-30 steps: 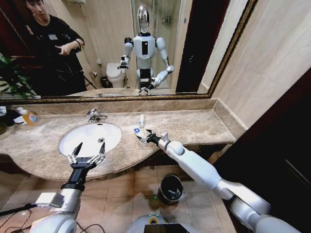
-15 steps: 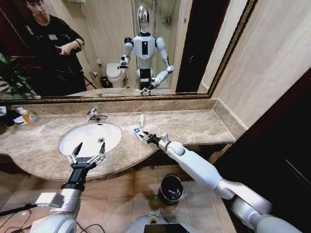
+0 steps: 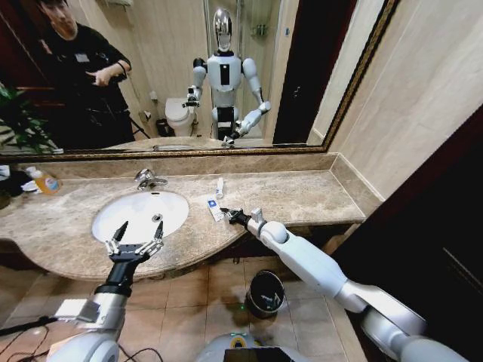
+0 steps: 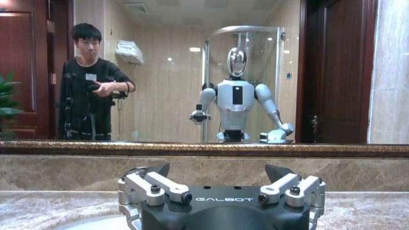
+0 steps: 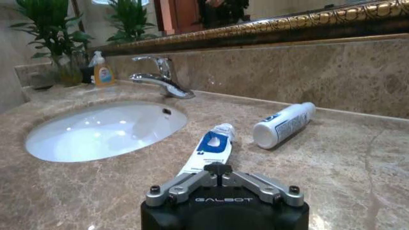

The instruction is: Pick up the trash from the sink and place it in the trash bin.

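Note:
The white oval sink [image 3: 113, 219] with its chrome faucet [image 3: 147, 179] is set in the beige marble counter. To its right on the counter lie two pieces of trash: a blue-marked white packet [image 3: 213, 205] [image 5: 211, 148] and a white tube [image 3: 219, 187] [image 5: 283, 125]. My right gripper [image 3: 226, 215] [image 5: 219, 167] is low over the counter, fingers shut just beside the packet's near end, which is hidden behind the tips. My left gripper [image 3: 136, 238] [image 4: 217, 168] hovers open over the sink's front rim. The black trash bin [image 3: 266, 292] stands on the floor below.
An orange-labelled bottle [image 3: 45, 181] [image 5: 102, 69] and a green plant [image 5: 54, 33] stand at the counter's far left. A mirror runs along the back wall above the marble splashback [image 5: 357, 76]. A dark wall panel [image 3: 445, 249] is on the right.
The right gripper's fingers, spread open beside the blue-marked packet a second ago, have closed at its near end. The left arm has not moved.

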